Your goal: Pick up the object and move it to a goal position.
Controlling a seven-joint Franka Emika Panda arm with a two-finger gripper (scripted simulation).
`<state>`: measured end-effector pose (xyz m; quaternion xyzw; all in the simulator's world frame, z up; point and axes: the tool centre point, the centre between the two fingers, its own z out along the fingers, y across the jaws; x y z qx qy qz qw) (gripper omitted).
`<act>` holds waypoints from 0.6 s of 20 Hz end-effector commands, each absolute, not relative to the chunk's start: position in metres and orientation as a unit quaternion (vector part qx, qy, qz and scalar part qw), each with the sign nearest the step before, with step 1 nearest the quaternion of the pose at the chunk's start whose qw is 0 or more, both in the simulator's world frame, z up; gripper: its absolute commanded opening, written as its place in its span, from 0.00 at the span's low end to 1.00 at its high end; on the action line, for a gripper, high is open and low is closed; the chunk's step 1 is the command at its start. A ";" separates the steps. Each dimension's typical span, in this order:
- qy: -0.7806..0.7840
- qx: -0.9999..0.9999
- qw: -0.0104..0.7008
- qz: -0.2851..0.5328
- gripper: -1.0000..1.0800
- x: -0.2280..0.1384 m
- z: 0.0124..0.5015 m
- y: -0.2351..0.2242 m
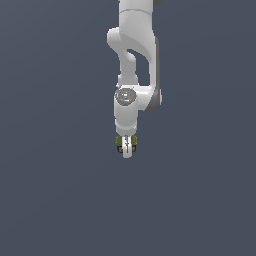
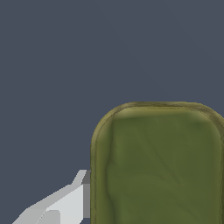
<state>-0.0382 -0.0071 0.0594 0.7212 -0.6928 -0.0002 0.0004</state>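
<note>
Claw (image 1: 127,148) is closed narrow on the object (image 1: 120,144), fingers pointing straight down, the near white finger (image 1: 127,146) running vertically across the front of it. Object sits between the fingers at the very tip of the arm, olive-green and yellow bits showing on both sides of that finger, a darker edge low down. Wrist view: object (image 2: 159,166) fills the lower right of the frame, flat olive-green face with rounded corners and a yellowish rim, one light grey finger (image 2: 65,201) pressed against its side. Other finger not visible there. Above the object, the white hand body (image 1: 126,122) stands upright, then the wrist joint with a round grey cap (image 1: 125,96) facing the camera. From that joint the forearm link (image 1: 134,47) rises and bends back toward the top edge, with a grey side panel (image 1: 158,75) on the exterior view's right of it. Arm hangs near-vertical over the object. Background is plain dark blue-grey all round; cannot tell whether the object touches any surface.
</note>
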 end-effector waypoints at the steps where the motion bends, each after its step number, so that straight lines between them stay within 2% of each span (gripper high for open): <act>1: -0.693 0.721 0.000 0.000 0.00 -0.038 0.058 -0.007; 12: -0.693 0.721 -0.001 0.000 0.00 -0.037 0.061 -0.007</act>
